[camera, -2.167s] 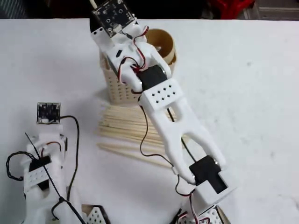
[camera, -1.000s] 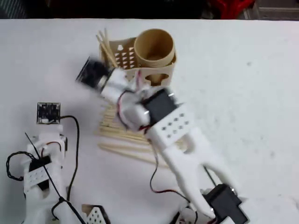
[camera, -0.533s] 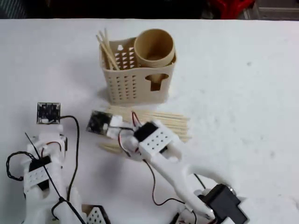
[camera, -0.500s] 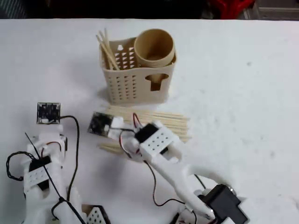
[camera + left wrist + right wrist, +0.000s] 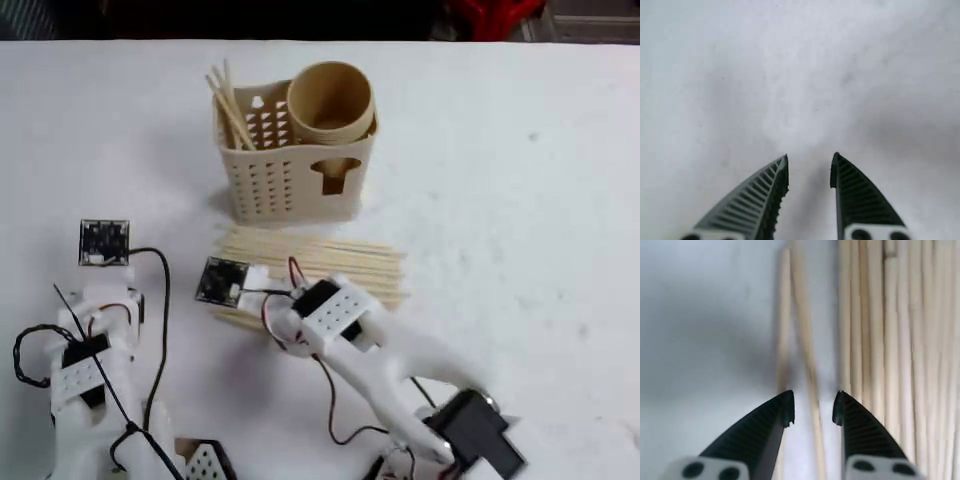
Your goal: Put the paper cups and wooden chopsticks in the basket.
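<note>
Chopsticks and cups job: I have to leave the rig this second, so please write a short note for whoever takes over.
Right gripper: open, over two loose chopsticks beside the pile of chopsticks.
Left gripper: open, holding nothing, over bare table.
Things: the basket holds a paper cup and a few standing chopsticks. The pile lies on the table in front of the basket.
Done: cup and a few chopsticks are in.
Left: the pile and the two loose ones.
</note>
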Tool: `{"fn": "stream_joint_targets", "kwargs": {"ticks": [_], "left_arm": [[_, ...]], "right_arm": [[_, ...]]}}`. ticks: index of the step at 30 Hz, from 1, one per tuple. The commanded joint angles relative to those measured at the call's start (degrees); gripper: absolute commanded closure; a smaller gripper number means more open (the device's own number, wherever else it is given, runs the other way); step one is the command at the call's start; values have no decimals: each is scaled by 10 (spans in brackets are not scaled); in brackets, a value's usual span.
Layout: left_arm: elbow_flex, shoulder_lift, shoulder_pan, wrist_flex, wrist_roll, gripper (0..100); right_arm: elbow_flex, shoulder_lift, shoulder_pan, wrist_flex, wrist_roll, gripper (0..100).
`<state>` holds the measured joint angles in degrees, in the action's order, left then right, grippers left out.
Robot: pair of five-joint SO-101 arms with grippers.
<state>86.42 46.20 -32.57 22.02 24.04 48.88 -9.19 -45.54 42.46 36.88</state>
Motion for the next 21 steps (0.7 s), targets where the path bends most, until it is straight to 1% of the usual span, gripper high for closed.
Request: {"fn": "stream_joint_targets", "kwargs": {"ticks": [1, 4, 6, 8, 11, 15, 17, 21], "left_arm": [[-4, 14, -1, -6, 2, 846], [-4, 14, -1, -6, 2, 846], [-4, 14, -1, -6, 2, 846], [-4, 14, -1, -6, 2, 846], [-4, 14, -1, -6, 3, 846], [-4, 14, -1, -6, 4, 846], [-4, 14, -1, -6, 4, 846], [-4, 14, -1, -6, 4, 846]], "right_arm": [[-11, 51, 0, -32, 13, 861], [-27, 55, 0, -15, 11, 867], [-27, 54, 0, -15, 11, 914], [-26, 52, 0, -15, 11, 981], [-27, 51, 0, -11, 6, 974], [-31, 35, 8, -13, -25, 981], [-31, 2, 14, -9, -29, 981], [-31, -93, 35, 1, -70, 981]]}}
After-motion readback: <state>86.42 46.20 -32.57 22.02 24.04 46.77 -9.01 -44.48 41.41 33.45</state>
